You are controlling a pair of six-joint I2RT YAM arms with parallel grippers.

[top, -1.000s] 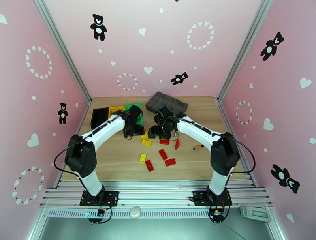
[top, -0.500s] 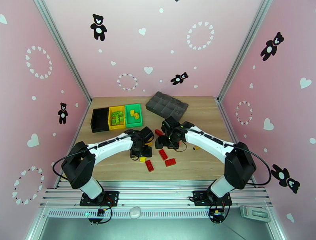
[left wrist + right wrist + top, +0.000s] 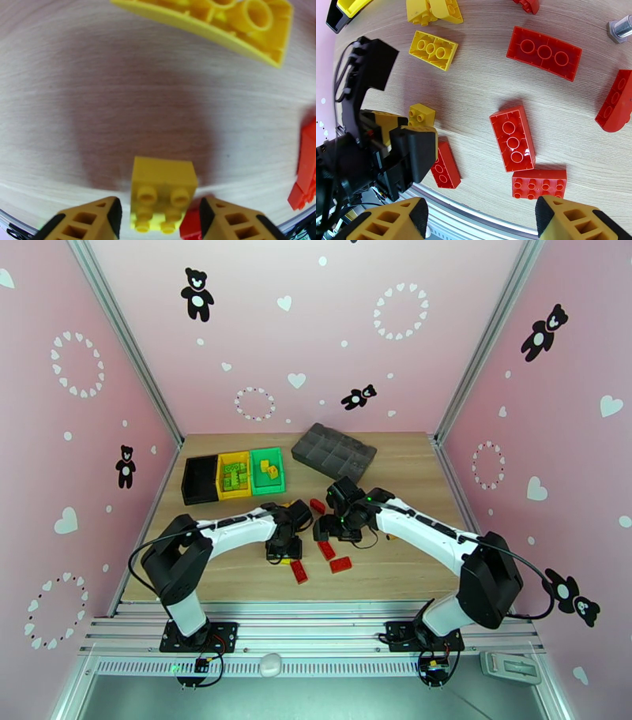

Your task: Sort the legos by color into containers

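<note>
Looks mid-pick, left gripper (image 3: 158,209) open astride a yellow lego (image 3: 164,179), right gripper (image 3: 480,211) open, empty over red legos (image 3: 512,138); next needs a pinch and carry to the green container (image 3: 268,483).

A dark grey compartment tray (image 3: 334,449) lies at the far side of the wooden worktop (image 3: 237,568), set at an angle. A small silver metal piece (image 3: 620,28) lies on the wood. Pink walls (image 3: 316,335) printed with black teddy bears (image 3: 197,294) and white hearts enclose the space. Aluminium rails (image 3: 316,635) run along the near edge, with a small white object (image 3: 270,665) just below them.
</note>
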